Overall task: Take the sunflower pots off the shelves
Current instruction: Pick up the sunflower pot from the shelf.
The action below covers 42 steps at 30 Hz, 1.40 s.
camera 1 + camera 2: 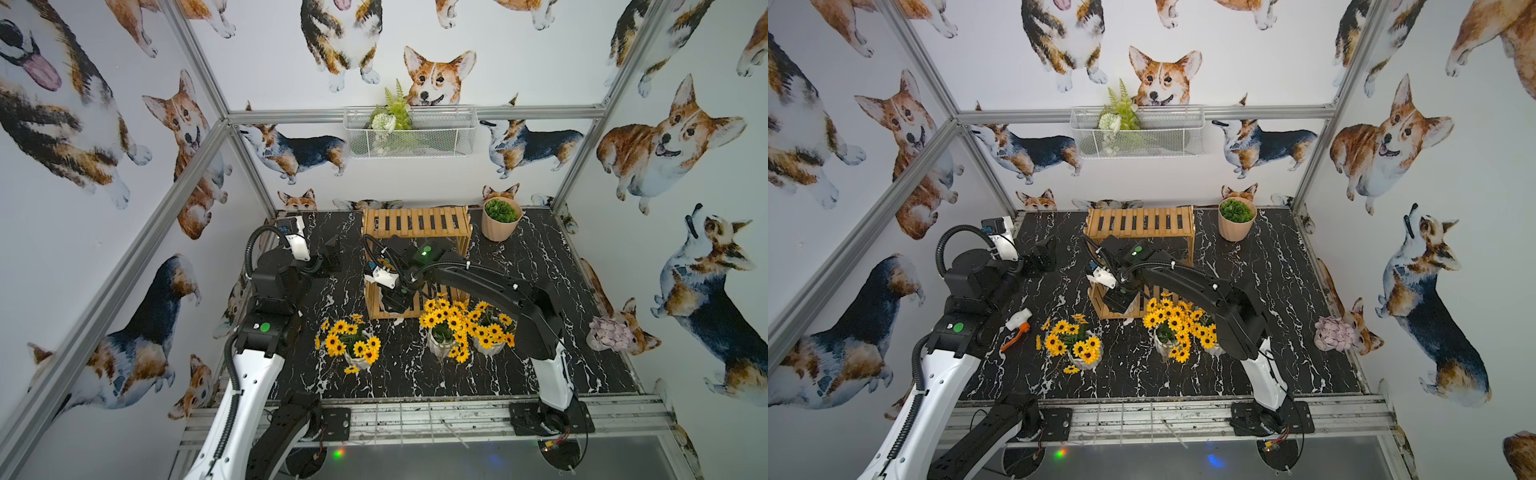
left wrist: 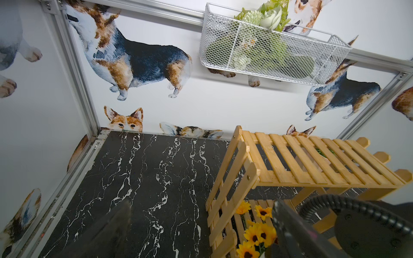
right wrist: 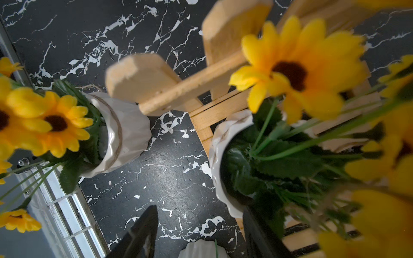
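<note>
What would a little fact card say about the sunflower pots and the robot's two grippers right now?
on the table: left pot, middle pot, right pot
on the lower shelf: last pot
shelves: top board bare
right gripper: open, at the last pot's rim
left gripper: open, holding nothing

A beige pot (image 1: 500, 226) is sitting at one o'clock on the worktop (image 1: 399, 374). A wire basket (image 1: 449, 137) is hanging at twelve.

Marble tabletop (image 1: 395, 374) holds shelves (image 1: 415, 222), 3 sunflower pots (image 1: 353, 345) (beige pot (image 1: 498, 228) too).
</note>
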Motion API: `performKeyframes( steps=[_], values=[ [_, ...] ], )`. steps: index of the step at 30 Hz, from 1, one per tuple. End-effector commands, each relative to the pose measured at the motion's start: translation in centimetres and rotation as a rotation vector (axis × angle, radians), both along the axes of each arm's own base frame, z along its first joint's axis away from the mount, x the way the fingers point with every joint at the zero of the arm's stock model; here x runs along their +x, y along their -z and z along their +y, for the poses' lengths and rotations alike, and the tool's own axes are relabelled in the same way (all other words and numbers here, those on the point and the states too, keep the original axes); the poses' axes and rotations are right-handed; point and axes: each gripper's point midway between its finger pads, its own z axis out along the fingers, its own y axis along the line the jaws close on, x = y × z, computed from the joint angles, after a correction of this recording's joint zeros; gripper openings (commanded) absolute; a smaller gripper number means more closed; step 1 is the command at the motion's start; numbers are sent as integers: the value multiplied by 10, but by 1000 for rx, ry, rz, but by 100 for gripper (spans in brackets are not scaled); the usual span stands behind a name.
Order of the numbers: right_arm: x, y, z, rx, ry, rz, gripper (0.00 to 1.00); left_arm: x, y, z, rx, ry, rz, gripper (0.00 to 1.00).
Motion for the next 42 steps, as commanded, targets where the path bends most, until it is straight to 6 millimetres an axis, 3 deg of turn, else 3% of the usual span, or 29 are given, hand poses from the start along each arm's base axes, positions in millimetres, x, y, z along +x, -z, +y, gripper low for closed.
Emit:
performKeyframes(
  steps=[1, 18, 33, 42],
  values=[
    [3, 4, -1, -21, -18, -11, 59, 2, -9, 2, -1, -9, -36, 100],
    [9, 22, 6, -45, -8, 4, 46, -4, -9, 6, 31, -24, -42, 100],
    [8, 38, 4, -83, 16, 27, 29, -8, -5, 10, 33, -39, -42, 100],
    [7, 45, 2, -111, 21, 22, 27, -10, -6, 11, 37, -45, -50, 100]
  ],
)
